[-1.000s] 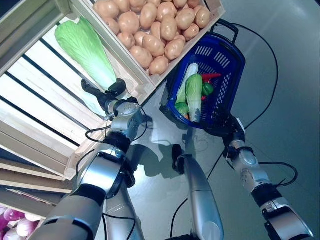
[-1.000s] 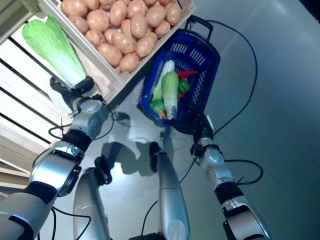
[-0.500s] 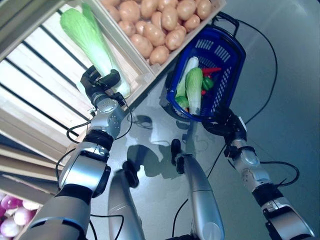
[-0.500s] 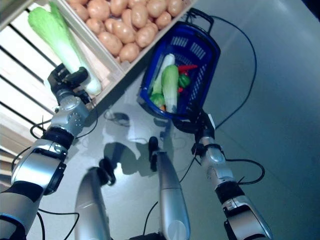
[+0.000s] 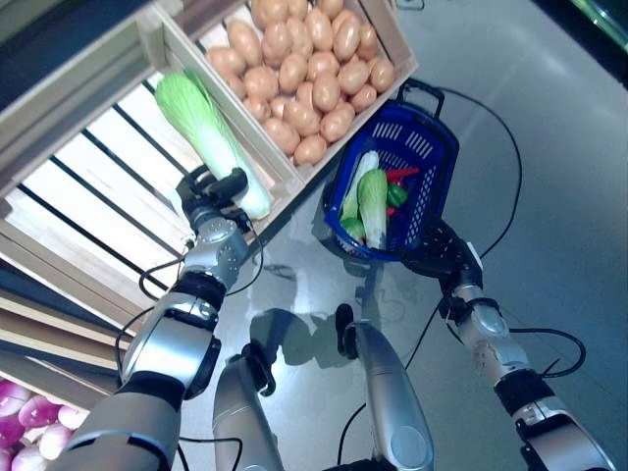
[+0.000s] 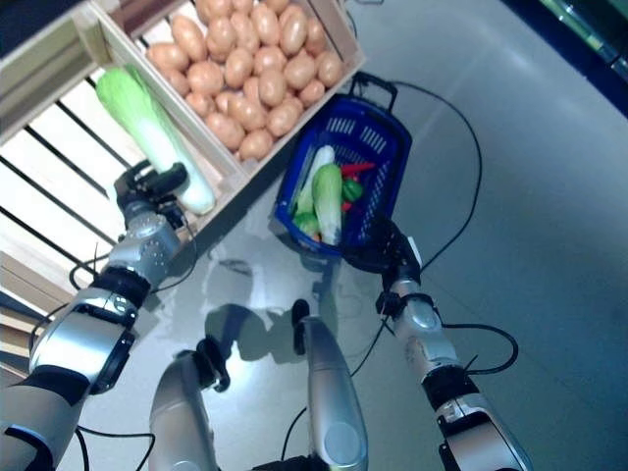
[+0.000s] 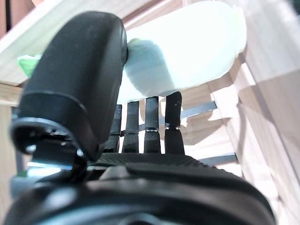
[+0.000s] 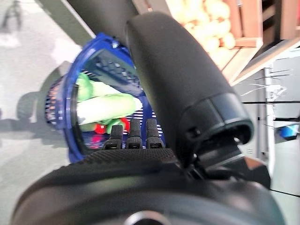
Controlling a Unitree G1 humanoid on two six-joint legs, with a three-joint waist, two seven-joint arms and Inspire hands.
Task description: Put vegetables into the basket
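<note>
A long napa cabbage [image 5: 201, 132] lies on the slatted wooden shelf [image 5: 88, 206] of the stand. My left hand [image 5: 211, 196] is at its white lower end. In the left wrist view the cabbage's pale end [image 7: 187, 51] lies between the thumb and the straight fingers [image 7: 152, 122]. The hand is closing. The blue basket [image 5: 442, 147] stands on the floor by the stand. In it lie a green cabbage [image 5: 373, 196], a long white-green vegetable [image 5: 353, 186], a red pepper [image 5: 407, 175] and a green pepper [image 5: 395, 194]. My right hand [image 5: 437, 253] is open at the basket's near rim.
A wooden crate of potatoes [image 5: 304, 69] stands right beside the basket. A crate wall [image 5: 250, 157] runs between the cabbage and the potatoes. Grey floor [image 5: 549, 196] lies to the right of the basket.
The whole picture has shifted, so the camera moved. My left hand has stayed at the cabbage's white end. My right hand has stayed at the basket's rim.
</note>
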